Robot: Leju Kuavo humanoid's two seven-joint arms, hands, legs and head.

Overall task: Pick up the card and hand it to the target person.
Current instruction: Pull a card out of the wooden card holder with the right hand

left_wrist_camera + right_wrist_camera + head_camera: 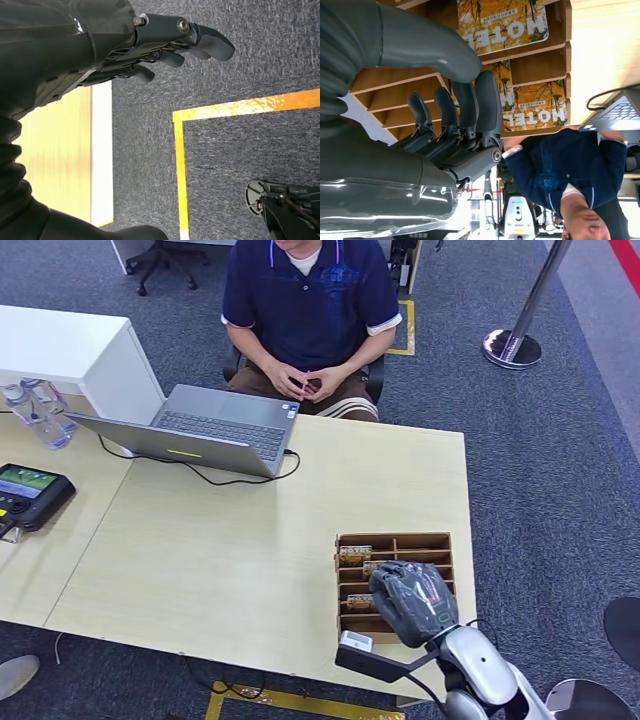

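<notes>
On the pale worktop (249, 550), the right hand (413, 600) hovers over the card (355, 553), fingers (471, 107) slightly curled and empty; pickup and handover remain.

- Two cards (503, 22) (539, 107) marked HOTEL lie in full sight in the wrist view; part of a third peeks from behind the hand's fingers.
- One wooden rack (423, 543).
- One laptop (219, 428).
- One person (311, 300).
- One tablet (30, 492).
- One post base (512, 348).
- Two hands (413, 600) (166, 42).
</notes>
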